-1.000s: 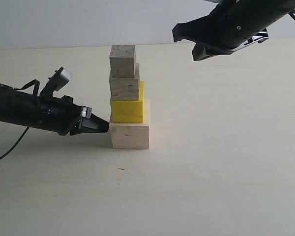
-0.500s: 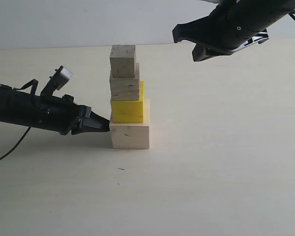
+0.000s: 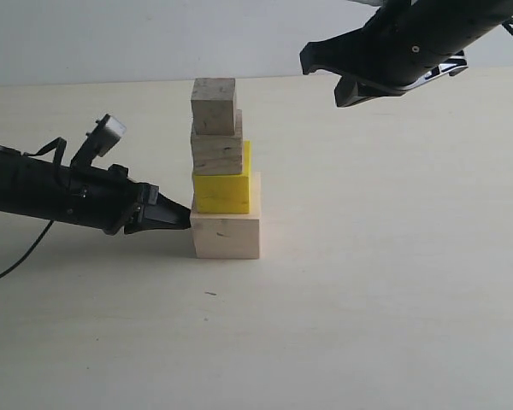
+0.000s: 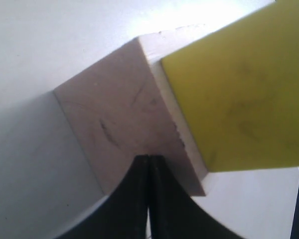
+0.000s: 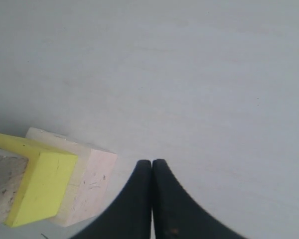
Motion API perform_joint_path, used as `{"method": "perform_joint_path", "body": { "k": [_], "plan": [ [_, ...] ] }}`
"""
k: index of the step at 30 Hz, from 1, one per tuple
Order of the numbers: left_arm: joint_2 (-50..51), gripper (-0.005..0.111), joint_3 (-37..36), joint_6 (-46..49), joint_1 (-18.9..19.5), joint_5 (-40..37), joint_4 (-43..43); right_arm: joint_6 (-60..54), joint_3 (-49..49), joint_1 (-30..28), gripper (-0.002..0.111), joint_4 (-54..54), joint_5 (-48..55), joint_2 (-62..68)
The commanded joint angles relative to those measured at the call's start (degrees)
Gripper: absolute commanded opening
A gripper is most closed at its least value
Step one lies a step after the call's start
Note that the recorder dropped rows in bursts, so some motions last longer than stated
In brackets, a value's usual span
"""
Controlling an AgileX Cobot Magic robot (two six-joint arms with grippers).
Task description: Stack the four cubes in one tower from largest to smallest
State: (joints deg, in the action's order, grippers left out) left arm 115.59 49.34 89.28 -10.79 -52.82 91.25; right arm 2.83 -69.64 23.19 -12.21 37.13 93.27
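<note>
Touching the large pale wooden base cube (image 3: 227,237) with shut, empty tips, your left gripper (image 3: 186,218) could shove the four-cube tower (image 3: 217,152) (standing centre-left) askew; right gripper (image 3: 306,59), closed and empty, hovers far right.

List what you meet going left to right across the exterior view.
Black left gripper, shut, low beside the stack → tower of four stacked cubes (pale wood, bright yellow, grained wood, small pale wood on top) → black right gripper, shut, held high.

Left end effector (image 3: 186,218) blocks tower (image 3: 222,192) left; right side free.
</note>
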Motion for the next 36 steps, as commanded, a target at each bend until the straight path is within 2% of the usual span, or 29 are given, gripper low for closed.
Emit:
{"method": "perform_joint_path", "body": {
  "k": [1,36],
  "plan": [
    [-0.5,0.0,-0.2,0.3,-0.2,-0.9,0.8,0.2,0.1,-0.3,0.0,0.3,0.0,-0.6],
    [-0.5,0.0,-0.6,0.3,-0.2,-1.8,0.8,0.2,0.1,-0.3,0.0,0.3,-0.1,-0.6]
  ]
}}
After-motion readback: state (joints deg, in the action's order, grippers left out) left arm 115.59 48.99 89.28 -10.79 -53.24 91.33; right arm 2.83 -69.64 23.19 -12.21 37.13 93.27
